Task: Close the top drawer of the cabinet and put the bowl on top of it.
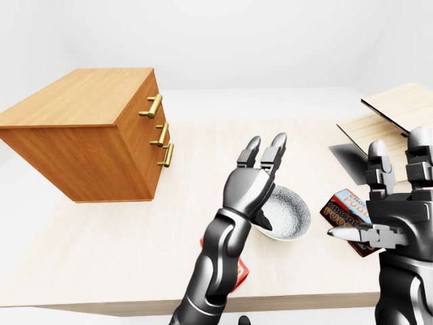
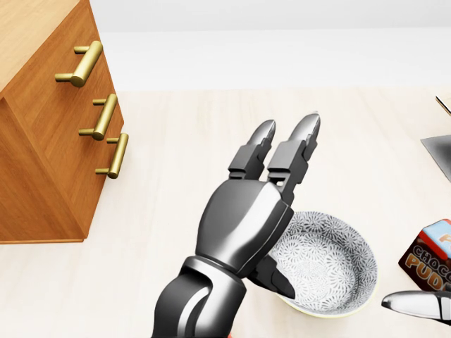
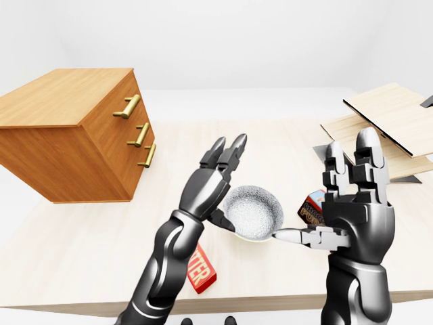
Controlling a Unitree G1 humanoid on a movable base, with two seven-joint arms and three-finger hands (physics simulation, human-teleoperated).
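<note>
The wooden cabinet [image 1: 88, 135] stands at the left of the table, and its three brass-handled drawer fronts look flush; the top handle [image 2: 83, 63] is uppermost. A grey-patterned bowl [image 2: 331, 271] rests on the table to the cabinet's right. My left hand [image 2: 282, 204] is open at the bowl's left rim, fingers pointing up and away, thumb dipping toward the bowl's inside. Open too, my right hand [image 3: 318, 196] is held upright just right of the bowl, its thumb aimed at the rim. Neither hand grips anything.
A chocolate pudding box [image 1: 345, 210] lies right of the bowl, partly behind my right hand. A red box [image 3: 197, 267] sits near the table's bottom edge under my left forearm. Pale wooden boards [image 1: 392, 112] are stacked at the upper right.
</note>
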